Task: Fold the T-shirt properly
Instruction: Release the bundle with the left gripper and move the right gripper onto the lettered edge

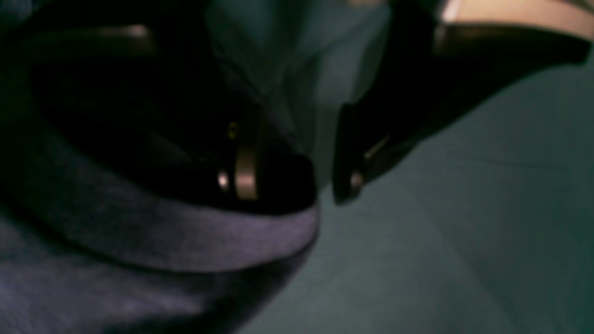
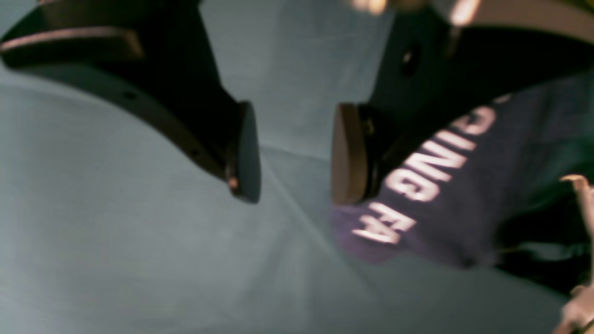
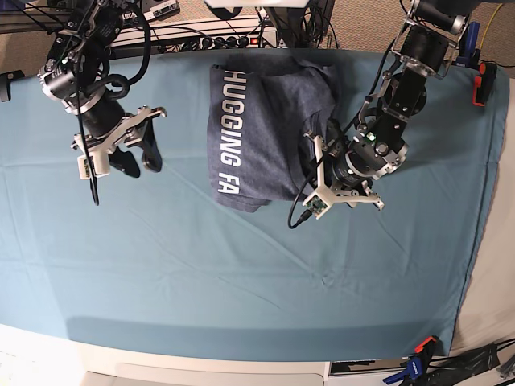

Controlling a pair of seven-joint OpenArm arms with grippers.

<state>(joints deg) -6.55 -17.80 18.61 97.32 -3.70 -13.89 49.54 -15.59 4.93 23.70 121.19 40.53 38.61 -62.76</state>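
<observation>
Teal cloth [image 3: 201, 273] is being seen spread over the whole bench, with cables and gear along the near edge.

T-shirt [image 3: 265, 129] is lying partly folded at the far middle of the bench, white lettering [image 3: 231, 133] facing up along the edge nearer the right pincer.

Left pincer [image 1: 325, 185] is being held low at the shirt's other edge. Jaws are being shown parted with nothing between them; a grey-blue fold is lying just under one finger [image 1: 241, 171], the other finger over bare cloth. Whether that finger is touching the fabric cannot be told, blur is too heavy.

Right pincer [image 2: 294, 153] is being held wide and empty, well apart from the shirt, above bare cloth; lettering is visible just past one pad [image 2: 348, 153] in the wrist view.

Judged step: a side fold is being finished and the hem let go on the left pincer's side.

Next move, as judged: both pincers are being called to the near hem corners, jaws closed on both layers, then the lower half carried toward the collar without dragging the cloth underneath.
</observation>
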